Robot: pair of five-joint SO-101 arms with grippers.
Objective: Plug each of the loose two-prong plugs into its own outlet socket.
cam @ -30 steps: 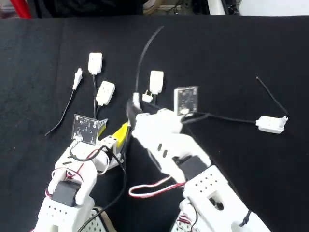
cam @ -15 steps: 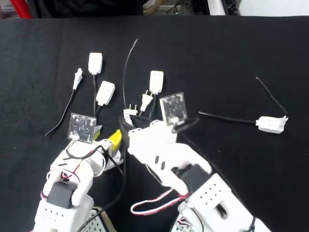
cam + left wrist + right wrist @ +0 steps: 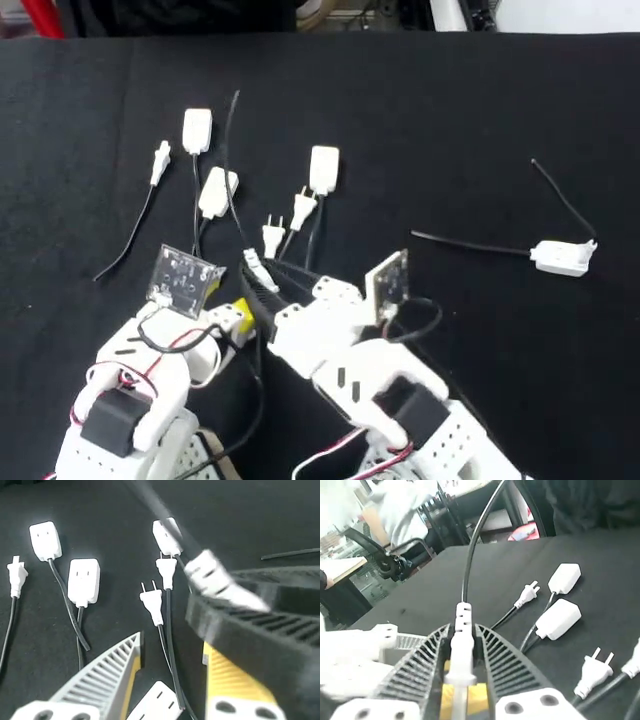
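My right gripper [image 3: 461,630] is shut on a white two-prong plug [image 3: 459,645]; its black cord [image 3: 475,545] rises away from the table. In the high view that gripper [image 3: 258,275] holds the plug [image 3: 253,268] just beyond my left gripper [image 3: 235,315]. My left gripper [image 3: 172,650] is open, with a white outlet socket [image 3: 156,703] low between its fingers. Loose plugs [image 3: 271,235] [image 3: 160,162] lie on the cloth. Another plug [image 3: 300,210] lies with its prongs against a socket [image 3: 323,168]. More sockets [image 3: 197,130] [image 3: 217,190] lie at the back left.
The black cloth table [image 3: 470,120] holds one more white socket [image 3: 560,257] with a thin black cord [image 3: 470,243] at the far right. Both arms crowd together at the near middle. Open cloth lies at the back right.
My right gripper has drawn back toward the arms' bases and leftward with the plug, and its cord has swung left. The left arm has shifted slightly.
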